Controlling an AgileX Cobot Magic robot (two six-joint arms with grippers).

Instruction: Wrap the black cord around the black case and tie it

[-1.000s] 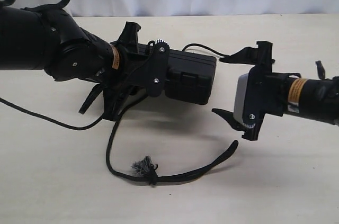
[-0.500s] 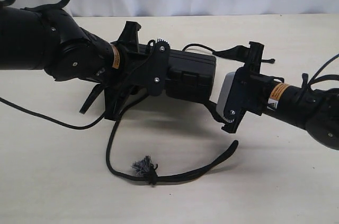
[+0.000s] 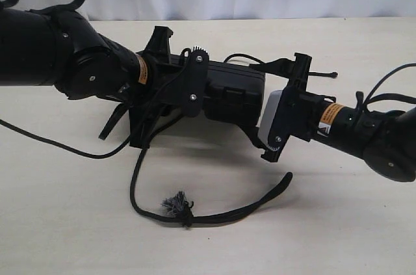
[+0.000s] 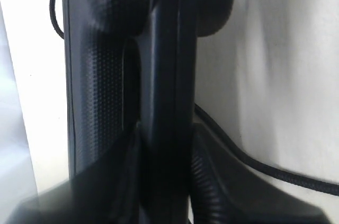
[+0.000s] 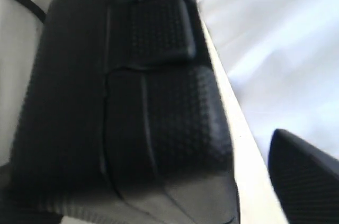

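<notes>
The black case [image 3: 234,93] is held up above the middle of the table, its left end clamped in my left gripper [image 3: 185,73]. In the left wrist view both ribbed fingers [image 4: 212,173] press on the case's ridge [image 4: 164,75]. My right gripper [image 3: 257,101] is open and straddles the case's right end, one finger behind it and one in front. In the right wrist view the case [image 5: 122,102] fills the picture, with one finger [image 5: 307,171] apart from it. The black cord [image 3: 133,181] drops from under the left gripper and loops forward to a frayed grey tuft [image 3: 174,204]. Another stretch [image 3: 244,58] runs behind the case.
A flat black length [image 3: 260,200] runs from the tuft towards the right and ends in front of the right gripper. A thin black cable [image 3: 52,145] crosses the table at the left. The table's far edge [image 3: 364,18] meets a white backdrop.
My right gripper has moved left, from just beside the case to around its right end, still open. The left gripper, case and cord loop have not moved.
</notes>
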